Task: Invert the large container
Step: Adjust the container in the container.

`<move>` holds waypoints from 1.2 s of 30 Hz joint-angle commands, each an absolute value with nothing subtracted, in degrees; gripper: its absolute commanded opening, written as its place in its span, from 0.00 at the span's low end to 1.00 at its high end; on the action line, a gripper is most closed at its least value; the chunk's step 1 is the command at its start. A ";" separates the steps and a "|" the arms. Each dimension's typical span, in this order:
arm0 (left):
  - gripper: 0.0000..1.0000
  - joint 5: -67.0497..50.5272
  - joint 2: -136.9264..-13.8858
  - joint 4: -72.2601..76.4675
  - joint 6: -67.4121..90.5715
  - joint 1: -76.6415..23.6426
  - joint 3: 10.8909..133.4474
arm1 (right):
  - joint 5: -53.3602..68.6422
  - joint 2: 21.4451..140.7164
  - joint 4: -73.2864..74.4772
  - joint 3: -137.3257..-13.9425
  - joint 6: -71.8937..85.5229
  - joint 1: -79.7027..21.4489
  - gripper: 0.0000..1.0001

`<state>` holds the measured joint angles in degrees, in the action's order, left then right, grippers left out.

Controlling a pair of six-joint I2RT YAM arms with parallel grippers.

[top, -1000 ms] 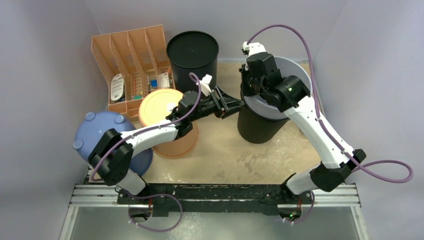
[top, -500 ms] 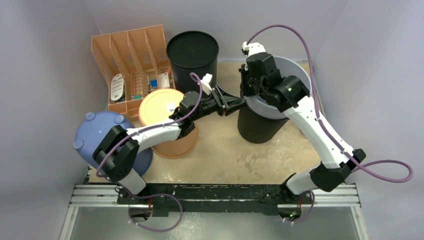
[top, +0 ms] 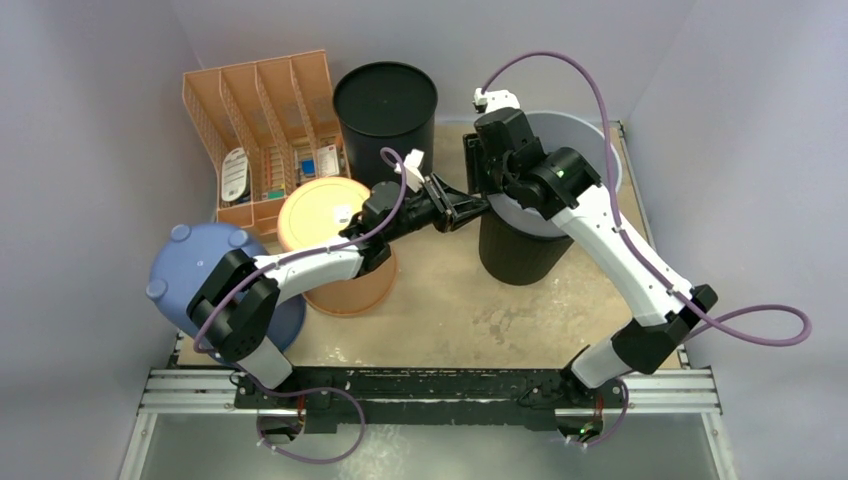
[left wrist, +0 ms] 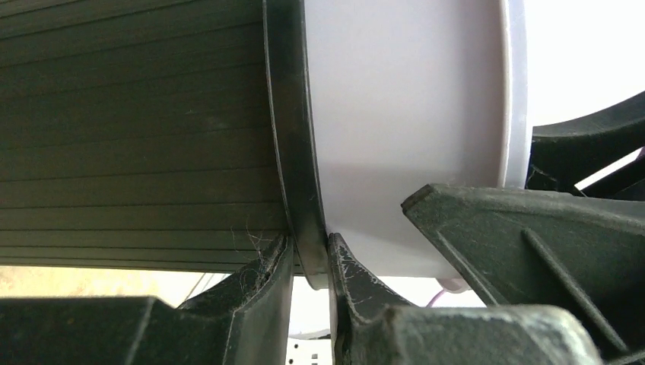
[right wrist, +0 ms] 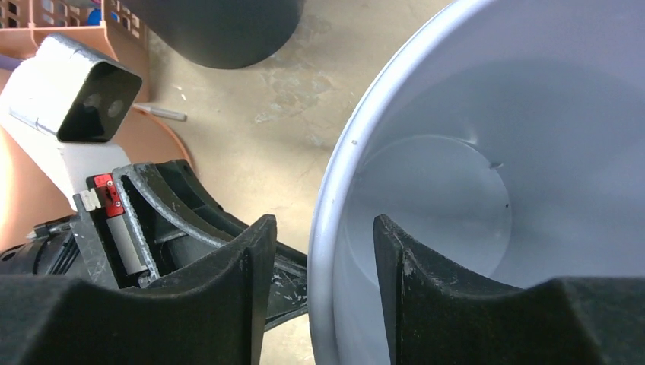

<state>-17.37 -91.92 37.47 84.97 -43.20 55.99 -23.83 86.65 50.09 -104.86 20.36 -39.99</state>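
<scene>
The large container, a wide pale grey bucket (top: 575, 140), stands upright, nested in a black ribbed bin (top: 520, 255) at the right of the table. My left gripper (top: 478, 208) reaches in from the left and is shut on the black bin's rim (left wrist: 293, 152). One finger is outside against the ribs and the other lies between the rim and the grey wall (left wrist: 403, 114). My right gripper (top: 487, 182) hangs over the bucket's left edge. It is open in the right wrist view (right wrist: 323, 251), straddling the grey rim (right wrist: 327, 198) without touching it.
A black round container (top: 385, 105) stands at the back centre, beside an orange file rack (top: 265, 115). An upturned orange bucket (top: 335, 245) and an upturned blue tub (top: 215, 280) sit under and left of the left arm. Walls close in on both sides.
My left gripper has closed onto the black bin's rim. My right gripper has let go of the grey rim and opened, and its wrist has shifted slightly left.
</scene>
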 commanded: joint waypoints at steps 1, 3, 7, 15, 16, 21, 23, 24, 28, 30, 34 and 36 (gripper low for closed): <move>0.22 -15.15 -91.84 36.32 84.59 -43.34 58.30 | -28.32 86.27 51.69 -106.85 21.13 -40.73 0.45; 0.23 -15.21 -91.88 35.30 84.01 -43.37 58.93 | -27.95 86.02 51.28 -106.27 21.25 -40.85 0.29; 0.29 -15.76 -92.52 36.09 84.68 -43.46 59.70 | -26.55 85.82 49.96 -105.45 21.40 -41.18 0.00; 0.33 -15.94 -93.08 36.14 84.55 -44.06 60.12 | -25.89 85.96 49.37 -106.14 21.07 -42.13 0.00; 0.30 -16.02 -93.19 36.26 84.55 -44.17 60.24 | -25.96 86.07 49.35 -106.40 20.94 -42.38 0.00; 0.00 -15.29 -93.56 32.28 84.60 -44.47 61.48 | -27.08 87.32 51.10 -110.06 21.03 -44.45 0.00; 0.00 -15.09 -93.68 31.28 85.49 -44.47 61.80 | -27.32 88.58 52.33 -112.65 21.16 -45.08 0.00; 0.00 -14.77 -93.66 30.26 85.74 -44.55 62.06 | -27.52 89.16 52.99 -114.00 21.21 -45.40 0.00; 0.00 -13.09 -93.36 26.56 84.89 -44.58 63.61 | -28.51 90.32 53.80 -117.87 21.12 -46.69 0.00; 0.00 -12.10 -93.59 23.34 83.65 -44.56 64.80 | -28.24 90.27 53.05 -119.02 20.93 -46.83 0.00; 0.00 -10.74 -93.95 17.64 81.79 -44.56 65.62 | -29.88 89.78 53.22 -122.69 21.04 -46.93 0.00; 0.00 -10.19 -94.18 15.65 81.17 -44.54 65.32 | -30.96 89.20 52.95 -124.41 20.89 -46.93 0.00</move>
<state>-15.40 -92.44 24.80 85.54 -43.79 64.27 -33.63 92.77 60.62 -116.60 19.00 -43.07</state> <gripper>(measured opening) 0.076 0.090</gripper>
